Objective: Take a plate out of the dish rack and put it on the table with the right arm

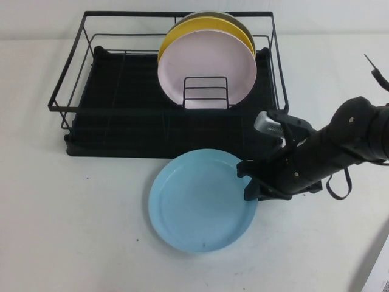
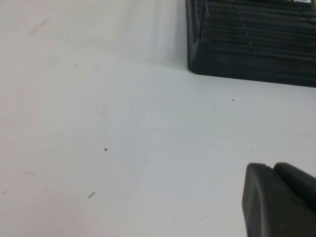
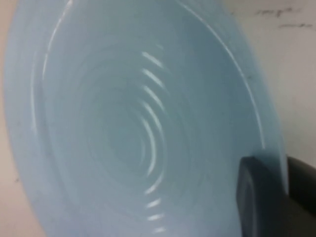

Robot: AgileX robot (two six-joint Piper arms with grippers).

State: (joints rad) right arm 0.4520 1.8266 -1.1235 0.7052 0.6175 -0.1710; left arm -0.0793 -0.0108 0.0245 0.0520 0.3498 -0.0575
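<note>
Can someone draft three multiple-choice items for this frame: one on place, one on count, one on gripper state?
1. Where is the light blue plate?
A. in the dish rack
B. on the table, in front of the rack
C. lifted above the rack

2. How many plates stand in the dish rack?
A. none
B. one
C. at least two

3. What is the right gripper doing?
A. gripping the blue plate's rim
B. hanging open over the rack
C. holding the pink plate

Key: B, it lies on the white table; C, pink plate and yellow plate show; A, a finger overlaps the rim. The left gripper sits apart above bare table.
</note>
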